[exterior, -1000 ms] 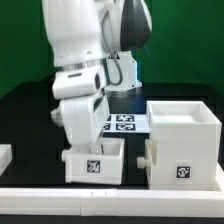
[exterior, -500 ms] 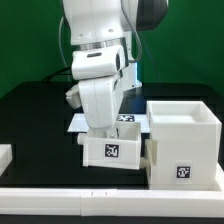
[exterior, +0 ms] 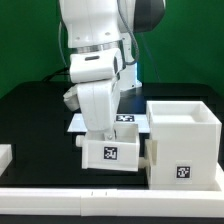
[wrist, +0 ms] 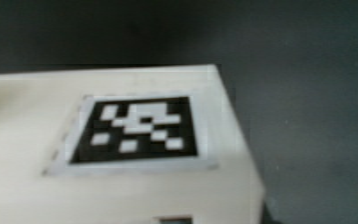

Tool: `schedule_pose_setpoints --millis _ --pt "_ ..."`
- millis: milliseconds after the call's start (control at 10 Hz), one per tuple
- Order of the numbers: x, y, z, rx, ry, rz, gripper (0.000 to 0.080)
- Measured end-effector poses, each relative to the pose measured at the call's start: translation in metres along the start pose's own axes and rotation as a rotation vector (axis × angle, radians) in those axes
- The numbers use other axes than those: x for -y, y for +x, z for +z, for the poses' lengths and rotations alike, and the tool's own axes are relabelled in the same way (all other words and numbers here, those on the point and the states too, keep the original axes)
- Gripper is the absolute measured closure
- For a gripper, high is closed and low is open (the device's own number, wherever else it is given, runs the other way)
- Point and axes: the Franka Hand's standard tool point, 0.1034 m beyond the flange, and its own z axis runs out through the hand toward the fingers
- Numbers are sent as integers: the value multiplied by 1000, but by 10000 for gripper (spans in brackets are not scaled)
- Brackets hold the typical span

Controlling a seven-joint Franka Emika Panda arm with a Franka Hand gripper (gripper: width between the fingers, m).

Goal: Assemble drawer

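In the exterior view we see the white arm reaching down over the black bench, and directly under its lower end hangs a small white tray, tilted so that its tagged face looks toward the camera and its far end drops toward the exterior view's right. We cannot make out the tool itself: the arm's bulky wrist housing and the tray hide the fingers, so we cannot tell how far apart they stand or exactly what they grip, though the tray sits right beneath the wrist and appears raised off the bench rather than resting flat on it.

Just beside the tray, on the exterior view's right of the tool, stands the large cube-shaped casing, upright on the bench, open at the top, with a square tag on its front face. The tray's right edge lies against or very close to the casing's near side wall; we cannot tell whether they touch. Behind the tool, partly hidden by the arm and the tray, lies the marker board, flat on the bench.

In the wrist view we see a white surface of the tray with a black-and-white tag filling much of the picture, blurred, with the dark bench beyond its edge.
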Motion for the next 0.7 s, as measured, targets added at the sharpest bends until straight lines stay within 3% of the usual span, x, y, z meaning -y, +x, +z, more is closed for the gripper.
schedule_pose_setpoints --millis 100,500,700 --pt "2 -10 0 -13 0 21 765" --pt "2 -5 1 -9 3 44 765" --pt "4 19 -6 41 38 147 765"
